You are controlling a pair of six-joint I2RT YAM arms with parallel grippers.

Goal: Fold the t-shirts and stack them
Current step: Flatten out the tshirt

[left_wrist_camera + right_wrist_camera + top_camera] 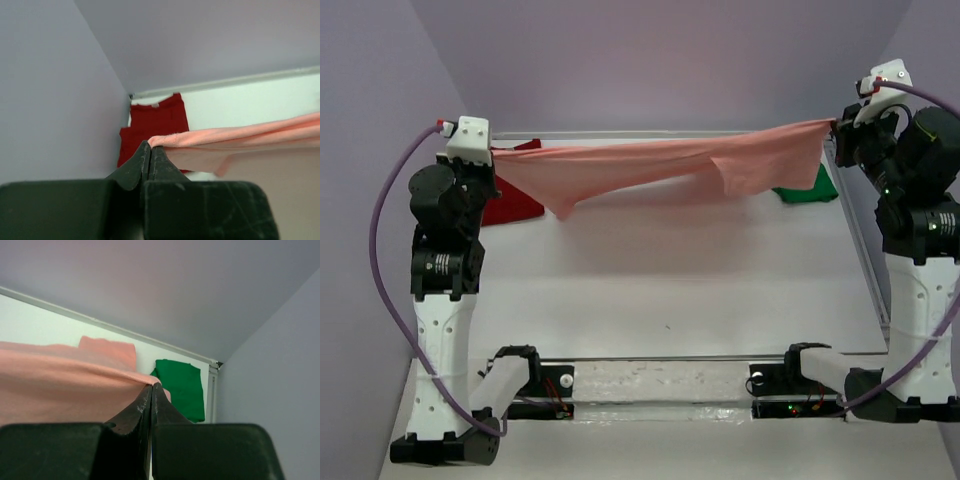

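Observation:
The salmon-pink t-shirt [660, 165] hangs stretched in the air across the far half of the table, sagging in the middle. My left gripper [492, 152] is shut on its left end; in the left wrist view the pink cloth [235, 137] runs off the closed tips [150, 145]. My right gripper [837, 124] is shut on its right end, and pink cloth [60, 385] leaves its closed tips [152, 386]. The dark red t-shirt [512, 203] lies folded at the far left corner [155, 125]. The bright green t-shirt [810, 185] lies folded at the far right [182, 385].
Lilac walls [670, 60] close in the white table [670, 290] at the back and sides. A metal rail [865, 250] runs along the right edge. Both arm bases sit on a clear strip [660, 385] at the near edge.

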